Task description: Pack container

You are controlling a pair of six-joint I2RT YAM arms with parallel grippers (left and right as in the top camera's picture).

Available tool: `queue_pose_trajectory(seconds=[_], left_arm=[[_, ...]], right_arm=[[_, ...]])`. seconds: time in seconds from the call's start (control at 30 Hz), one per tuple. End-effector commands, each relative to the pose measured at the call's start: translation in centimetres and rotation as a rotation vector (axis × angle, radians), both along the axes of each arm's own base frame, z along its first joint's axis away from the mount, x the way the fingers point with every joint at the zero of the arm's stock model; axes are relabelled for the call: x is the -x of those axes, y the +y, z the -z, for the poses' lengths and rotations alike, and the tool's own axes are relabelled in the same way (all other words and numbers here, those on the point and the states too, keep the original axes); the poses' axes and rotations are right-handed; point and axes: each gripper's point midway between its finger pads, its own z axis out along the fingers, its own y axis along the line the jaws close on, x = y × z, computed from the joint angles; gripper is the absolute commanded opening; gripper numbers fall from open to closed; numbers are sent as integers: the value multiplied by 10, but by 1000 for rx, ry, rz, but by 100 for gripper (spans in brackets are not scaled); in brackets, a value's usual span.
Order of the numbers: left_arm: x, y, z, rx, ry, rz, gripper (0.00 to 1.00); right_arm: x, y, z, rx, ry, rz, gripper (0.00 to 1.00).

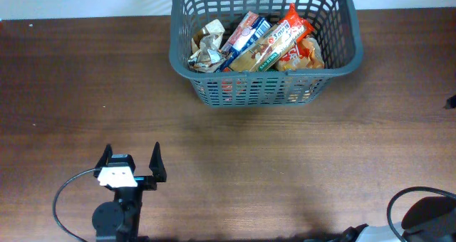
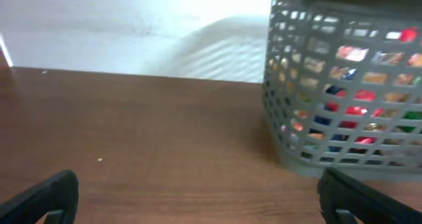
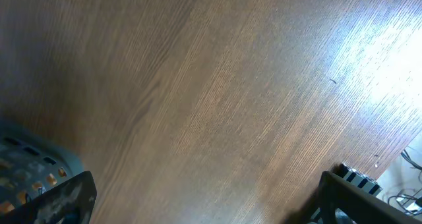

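The container, a dark grey lattice basket (image 1: 338, 62), stands at the back middle of the wooden table and holds several snack packets (image 1: 265, 44). It also shows at the right of the left wrist view (image 2: 290, 145) and at the lower left of the right wrist view (image 3: 33, 159). My left gripper (image 1: 132, 162) is open and empty at the front left, well short of the basket; its fingers frame bare table in the left wrist view (image 2: 198, 207). My right gripper (image 3: 208, 204) is open and empty over bare wood; in the overhead view only the arm's base shows at the bottom right.
The wooden table top (image 1: 285, 156) runs between the grippers and the basket. A white wall lies behind the table's back edge (image 2: 132, 74). A black cable (image 1: 60, 199) loops by the left arm.
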Motion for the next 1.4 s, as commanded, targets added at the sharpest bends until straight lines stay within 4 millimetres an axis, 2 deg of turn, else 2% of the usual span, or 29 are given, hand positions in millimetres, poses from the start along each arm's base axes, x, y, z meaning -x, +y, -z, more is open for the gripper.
queue_pose_trajectory(seconds=[0.0,0.13,0.27,0.43,1.37], left_arm=[[-2,2,20,-11,33,3,99],[-2,0,21,-12,31,16,99],[-2,-12,20,-127,24,98,99],[-2,-12,20,-171,21,106,99],[-2,-13,20,-174,19,106,99]], right_arm=[[3,0,-3,6,-8,15,99],[3,0,-3,6,-8,15,99],[3,0,-3,6,-8,15,99],[3,0,-3,6,-8,15,99],[3,0,-3,6,-8,15,99]])
